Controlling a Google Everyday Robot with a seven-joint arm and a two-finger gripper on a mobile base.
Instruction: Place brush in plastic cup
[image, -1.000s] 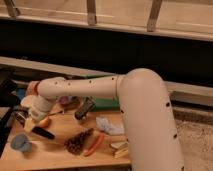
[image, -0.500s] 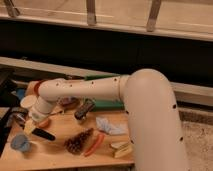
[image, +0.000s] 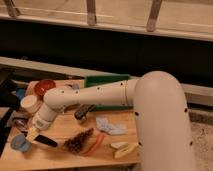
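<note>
The brush (image: 46, 141) is seen lying low over the front-left corner of the tabletop, its black handle pointing toward the right edge and its other end showing beyond the gripper (image: 32, 134). The gripper is placed just beside the plastic cup (image: 19, 143), slightly above and to the right of it. The gripper is closed on the brush, and the brush is met at its tip.

Compared with half a second ago, the gripper and the brush have been brought nearer the front edge, so that the cup is now almost touched. The cup itself is found in the same spot, as are the other things on the wooden table (image: 65, 157).

One brush and one light-blue plastic cup are counted. One white cup (image: 29, 103) is set near the left edge, and one red bowl (image: 45, 86) at the back-left corner. One green bin (image: 107, 80) is placed along the back edge. One dark-and-grey tool (image: 84, 111) is seen under the arm. One pine cone (image: 80, 141), one orange-red stick (image: 95, 144) and one blue cloth (image: 110, 126) are spread toward the front.
</note>
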